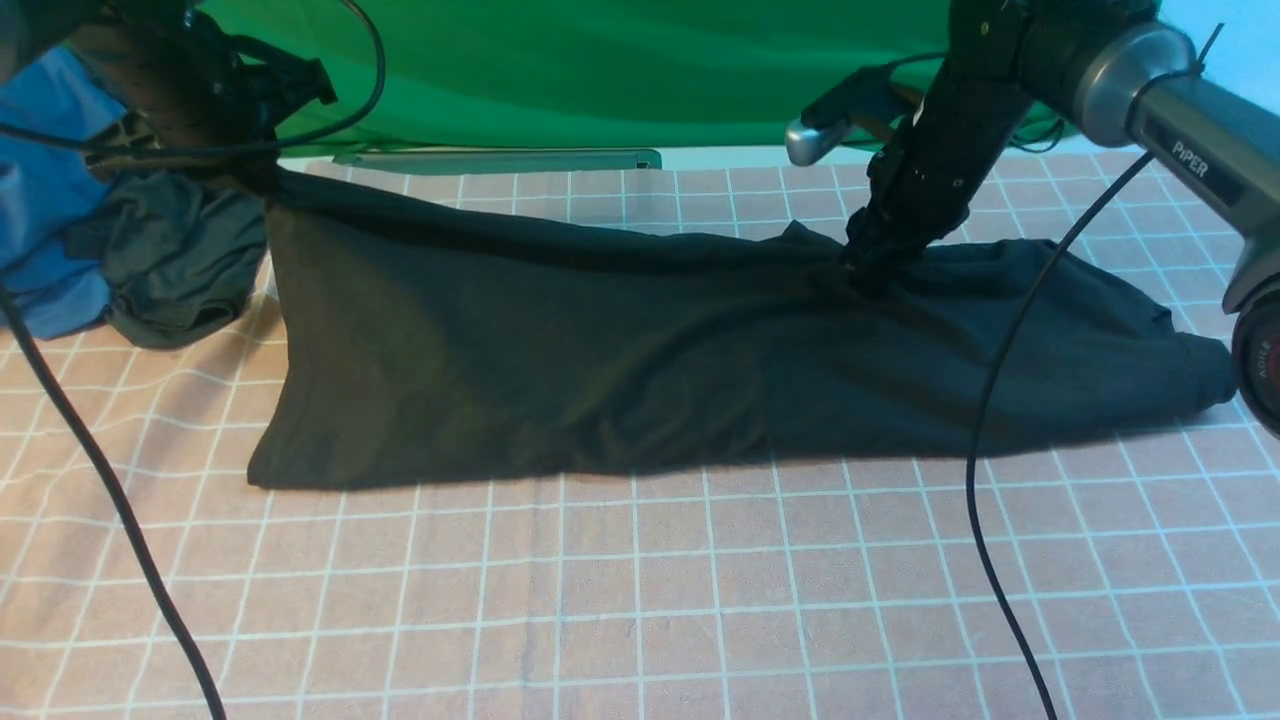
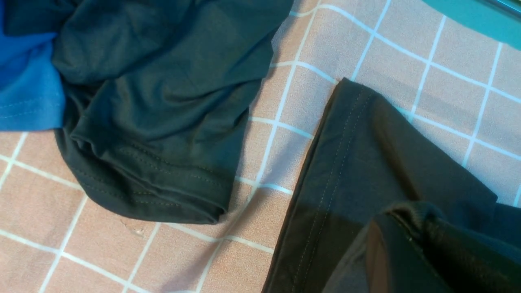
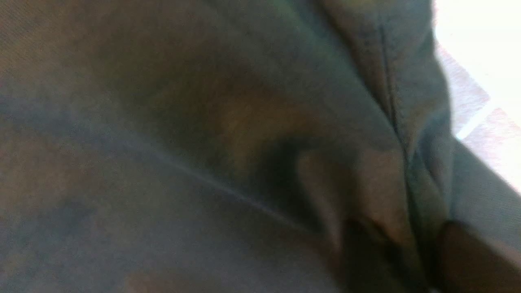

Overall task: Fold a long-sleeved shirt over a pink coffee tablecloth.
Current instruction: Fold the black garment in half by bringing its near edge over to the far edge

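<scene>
- Shirt: the long-sleeved shirt (image 1: 600,360), black, lies stretched sideways across the far half of the pink coffee tablecloth (image 1: 640,600). No print shows on its visible face.
- Left gripper (image 1: 262,178): closed tight on the shirt's far left corner, held above the far left part of the tablecloth. The fabric hangs from this point down to the tablecloth. In the left wrist view the stitched hem (image 2: 338,162) runs past the gripper, to its left.
- Right gripper (image 1: 866,278): pressed down into the shirt over the right half of the tablecloth, with the cloth puckered around its tip. In the blurred right wrist view two dark fingers (image 3: 362,256) stand somewhat apart with a fold of fabric between them. Whether they clamp that fold cannot be told.
- Dark grey garment (image 1: 170,260): crumpled at the left edge of the tablecloth, apart from the shirt.
- Blue garment (image 1: 40,170): touching the grey one, at the far left edge of the tablecloth.
- Green cloth (image 1: 600,70): a plain backdrop beyond the far edge of the tablecloth.
</scene>
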